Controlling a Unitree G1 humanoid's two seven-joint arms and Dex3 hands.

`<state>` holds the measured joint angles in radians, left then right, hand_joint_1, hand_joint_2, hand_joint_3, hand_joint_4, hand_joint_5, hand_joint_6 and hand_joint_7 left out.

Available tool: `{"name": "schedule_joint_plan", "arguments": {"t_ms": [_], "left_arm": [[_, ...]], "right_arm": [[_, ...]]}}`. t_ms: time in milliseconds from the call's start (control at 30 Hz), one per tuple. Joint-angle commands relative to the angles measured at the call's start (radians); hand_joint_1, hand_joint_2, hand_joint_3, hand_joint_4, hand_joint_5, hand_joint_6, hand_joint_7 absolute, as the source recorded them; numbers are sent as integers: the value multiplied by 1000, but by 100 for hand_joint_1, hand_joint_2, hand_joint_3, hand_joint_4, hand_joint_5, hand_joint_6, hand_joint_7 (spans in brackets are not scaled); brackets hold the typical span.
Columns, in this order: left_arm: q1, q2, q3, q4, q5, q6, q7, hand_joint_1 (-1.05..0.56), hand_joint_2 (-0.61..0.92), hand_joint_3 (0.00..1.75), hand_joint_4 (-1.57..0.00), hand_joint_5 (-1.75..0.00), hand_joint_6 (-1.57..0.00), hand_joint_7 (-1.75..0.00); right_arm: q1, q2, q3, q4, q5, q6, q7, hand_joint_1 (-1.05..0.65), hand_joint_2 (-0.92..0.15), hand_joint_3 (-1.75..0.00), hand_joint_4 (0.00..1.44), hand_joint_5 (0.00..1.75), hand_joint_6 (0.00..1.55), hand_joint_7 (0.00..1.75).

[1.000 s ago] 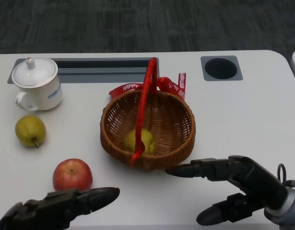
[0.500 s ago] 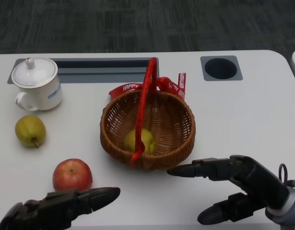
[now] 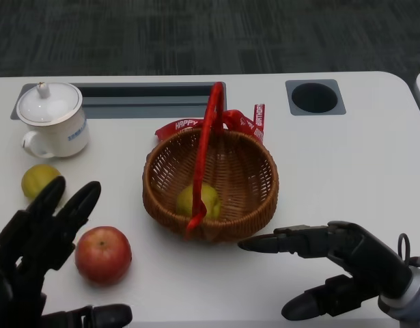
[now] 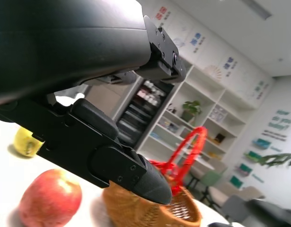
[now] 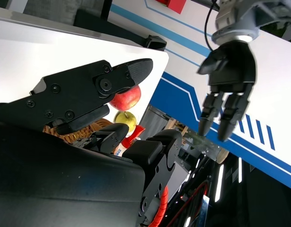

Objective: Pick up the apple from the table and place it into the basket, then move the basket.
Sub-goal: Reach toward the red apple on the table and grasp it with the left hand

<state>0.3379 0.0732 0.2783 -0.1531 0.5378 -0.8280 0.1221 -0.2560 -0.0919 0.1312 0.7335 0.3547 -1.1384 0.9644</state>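
Now I'm on the first step: my left hand [image 3: 42,236] hovers spread and empty beside the apple [image 3: 103,254], which sits on the bench left of the basket [image 3: 254,198]. Next I must close around it.

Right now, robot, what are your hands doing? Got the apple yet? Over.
Both hands open: left hand spread beside apple, right hand near basket. Apple on the table, not held. Nothing blocking it.

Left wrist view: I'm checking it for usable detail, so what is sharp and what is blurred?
Left wrist view: the black left hand is sharp, while the red apple and brown wicker basket are soft; head view: both are crisp.
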Motion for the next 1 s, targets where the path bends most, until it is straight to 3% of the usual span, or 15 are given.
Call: {"name": "schedule_joint_plan", "arguments": {"t_ms": [33, 233, 567, 833, 1000], "left_arm": [[-63, 52, -3, 127, 43, 22, 72, -90, 75, 1, -10, -1, -19, 0], [-205, 110, -85, 424, 52, -22, 178, -80, 75, 1, -15, -2, -21, -1], [-415, 141, -221, 853, 54, -55, 353, -72, 74, 0, -29, -4, -32, -2], [-580, 173, -338, 1162, 113, 97, 510, -69, 71, 0, -37, -4, -38, -2], [-631, 179, -396, 1273, 89, 130, 529, -70, 70, 0, -43, -4, -44, -3]], "right_arm": [[1, -8, -1, -10, 3, -6, 0, -38, -86, 0, 69, 0, 64, 0], [5, -11, -1, -21, 2, -2, -3, -38, -86, 0, 69, 0, 65, 0], [8, -11, -2, -31, 8, 7, 1, -38, -86, 0, 69, 0, 64, 0], [7, -12, -5, -35, 12, 3, 0, -40, -86, 0, 70, 0, 64, 0], [9, -18, -6, -46, 8, 3, -2, -41, -87, 0, 69, 0, 64, 0]]}}
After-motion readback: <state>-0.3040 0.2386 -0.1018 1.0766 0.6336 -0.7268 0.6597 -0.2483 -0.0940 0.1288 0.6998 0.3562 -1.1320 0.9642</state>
